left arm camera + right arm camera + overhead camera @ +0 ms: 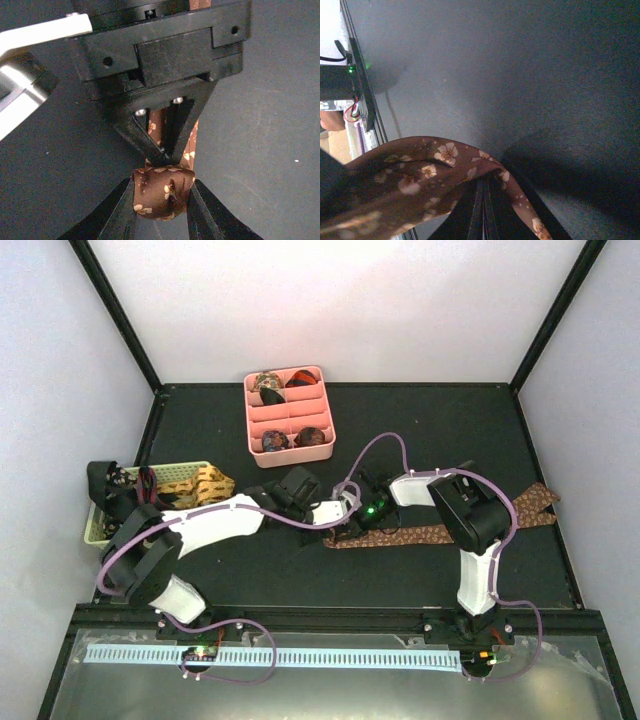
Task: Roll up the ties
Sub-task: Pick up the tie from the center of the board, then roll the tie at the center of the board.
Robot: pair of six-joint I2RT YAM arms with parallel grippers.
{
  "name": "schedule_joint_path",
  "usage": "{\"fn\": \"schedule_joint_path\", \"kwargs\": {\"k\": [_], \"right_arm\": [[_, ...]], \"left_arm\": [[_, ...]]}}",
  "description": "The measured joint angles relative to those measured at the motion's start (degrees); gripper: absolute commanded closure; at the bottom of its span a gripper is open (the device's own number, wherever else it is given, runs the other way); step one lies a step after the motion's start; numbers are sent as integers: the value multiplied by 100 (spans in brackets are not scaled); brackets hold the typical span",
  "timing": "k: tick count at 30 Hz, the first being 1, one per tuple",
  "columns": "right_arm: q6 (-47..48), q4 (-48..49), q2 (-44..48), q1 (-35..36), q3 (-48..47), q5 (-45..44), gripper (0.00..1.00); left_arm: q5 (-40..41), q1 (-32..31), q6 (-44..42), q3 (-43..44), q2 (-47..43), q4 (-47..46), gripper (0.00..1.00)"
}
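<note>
left claw [162, 186] clamped round the started roll [165, 200] of the brown tie [420, 536] mid table [450, 430], right claw [159, 159] pinched shut on the strip right at it, likely so the coil can't spring open.

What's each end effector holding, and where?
Both hold the brown tie: the left end effector grips its rolled end; the right end effector pinches the strip just beside the roll.

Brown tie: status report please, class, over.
Left claw gripping rolled end of brown tie. Right claw pinching it beside the roll. Remainder lies unrolled. No obstruction seen.
</note>
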State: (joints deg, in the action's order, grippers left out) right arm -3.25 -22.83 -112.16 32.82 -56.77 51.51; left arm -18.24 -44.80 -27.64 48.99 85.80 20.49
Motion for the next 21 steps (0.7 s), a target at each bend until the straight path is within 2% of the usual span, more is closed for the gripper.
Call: {"fn": "schedule_joint_path", "kwargs": {"k": [5, 10, 18, 21], "right_arm": [[-4, -2, 2, -13, -2, 70, 88], [17, -107, 63, -125, -13, 114, 83], [323, -715, 358, -603, -15, 111, 61], [358, -791, 448, -627, 17, 199, 57]], "left_arm": [[-105, -35, 232, 122, 487, -214, 72], [-138, -35, 289, 127, 614, -240, 72], [-157, -39, 286, 188, 625, -229, 72], [-157, -61, 286, 278, 684, -216, 72]]}}
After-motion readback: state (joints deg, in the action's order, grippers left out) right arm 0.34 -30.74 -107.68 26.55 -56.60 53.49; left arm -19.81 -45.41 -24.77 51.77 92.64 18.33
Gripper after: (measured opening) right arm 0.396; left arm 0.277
